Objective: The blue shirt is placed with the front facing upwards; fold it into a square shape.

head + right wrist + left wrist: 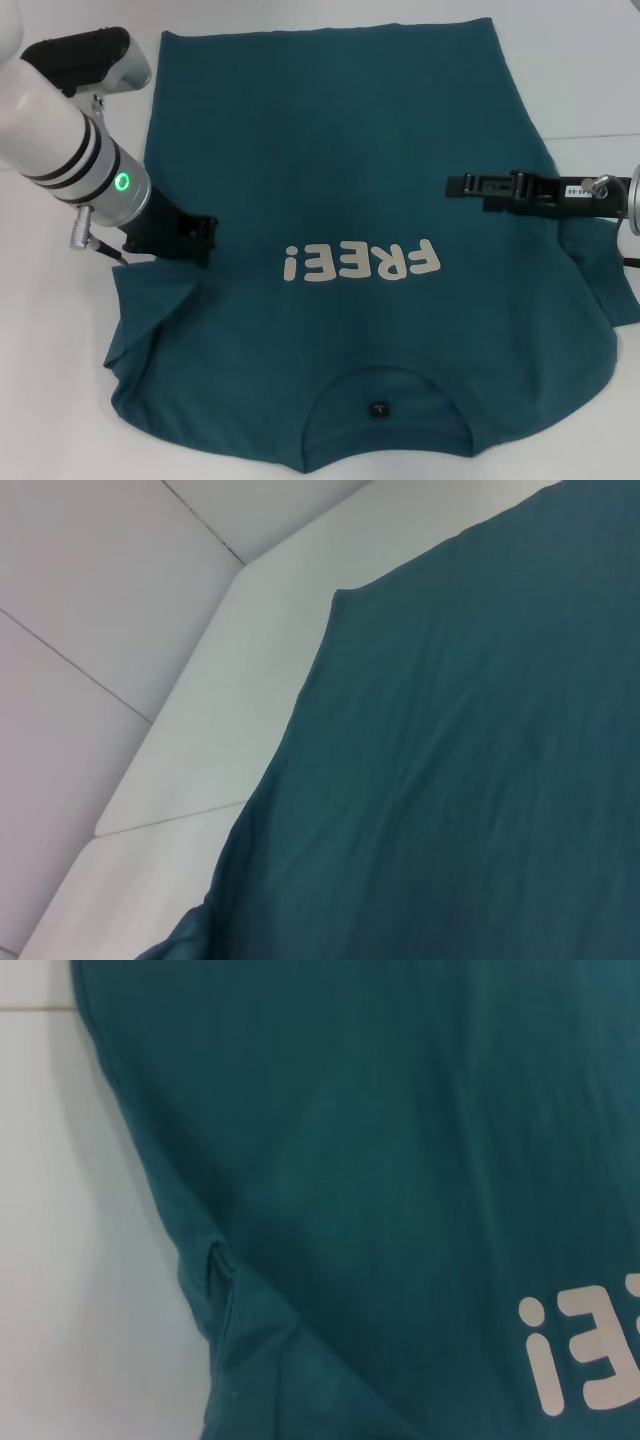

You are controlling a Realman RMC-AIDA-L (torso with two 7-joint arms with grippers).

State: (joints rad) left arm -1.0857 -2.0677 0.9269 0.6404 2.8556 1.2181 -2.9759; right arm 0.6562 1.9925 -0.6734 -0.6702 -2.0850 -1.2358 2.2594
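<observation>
The white desk point(300, 15) carried the blue shirt point(330, 150), which lay front up across the centre of the head view, neck toward the bottom of the frame and hem toward the top. Its cream lettering "FREE!" point(362, 264) read upside down just below the frame's centre, and a small dark tag point(379, 408) sat inside the round neckline at the bottom. The sleeve at the lower left was rumpled and partly folded over. The left end effector point(185, 238) stood at the left of the frame, low over the shirt's edge by that sleeve; whether it was open or gripping cloth could not be determined. The right end effector point(462, 186) reached in level from the right edge over the shirt's side, and its opening likewise could not be determined.
</observation>
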